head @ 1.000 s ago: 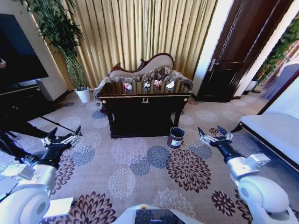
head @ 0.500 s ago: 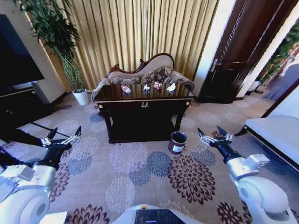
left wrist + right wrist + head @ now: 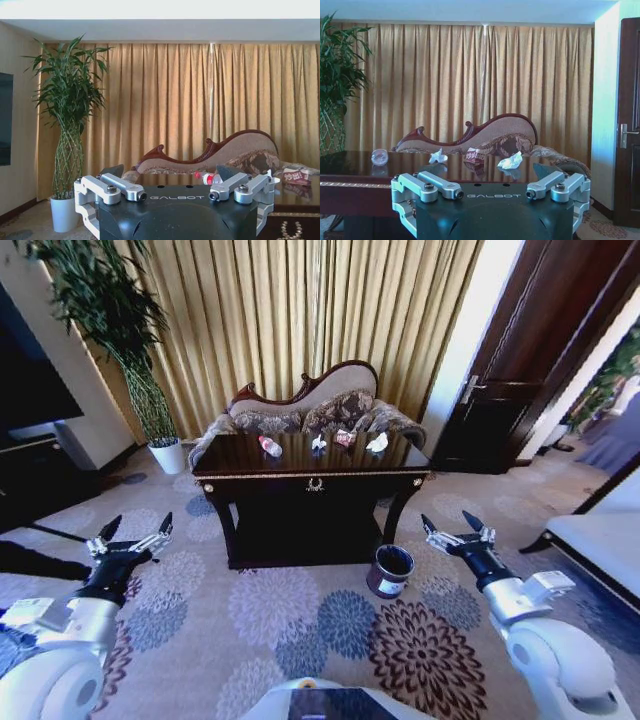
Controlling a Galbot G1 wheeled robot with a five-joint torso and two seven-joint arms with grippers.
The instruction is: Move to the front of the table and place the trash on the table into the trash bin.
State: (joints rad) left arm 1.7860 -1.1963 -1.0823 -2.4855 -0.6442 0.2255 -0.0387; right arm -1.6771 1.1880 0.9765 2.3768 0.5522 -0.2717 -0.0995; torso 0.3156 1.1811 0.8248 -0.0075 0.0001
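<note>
1. The clear plastic bottle with a red label and red cap [image 3: 270, 446] lies on its side on the left part of the dark glossy wooden surface [image 3: 300, 462]. Its long axis runs diagonally, from back-left to front-right as the robot sees it. From the head view I cannot tell which end has the cap.
2. In the left wrist view the bottle [image 3: 206, 177] shows its red cap end, just behind the gripper body.
3. To the right of the bottle, in one loose row, there are a small white crumpled paper [image 3: 318, 443], a red-and-white crumpled wrapper [image 3: 345, 438] and a second white crumpled paper [image 3: 378, 443]. They lie apart from each other.
4. The surface has gold edge trim and a gold emblem [image 3: 315, 484] in the middle of its front.
5. The small round dark trash bin with a white label [image 3: 389, 571] stands upright on the flowered carpet [image 3: 300, 610], near the front right leg of the table.
6. The left gripper [image 3: 131, 536] is held in the air over the carpet, low on the left, fingers spread and grasping nothing.
7. The right gripper [image 3: 455, 530] is in the air on the right, well above and away from the bin, also spread and empty.
8. Behind the table stand a curved-back sofa [image 3: 310, 405], gold curtains [image 3: 300, 320] and a tall green plant in a white pot [image 3: 166, 454].
</note>
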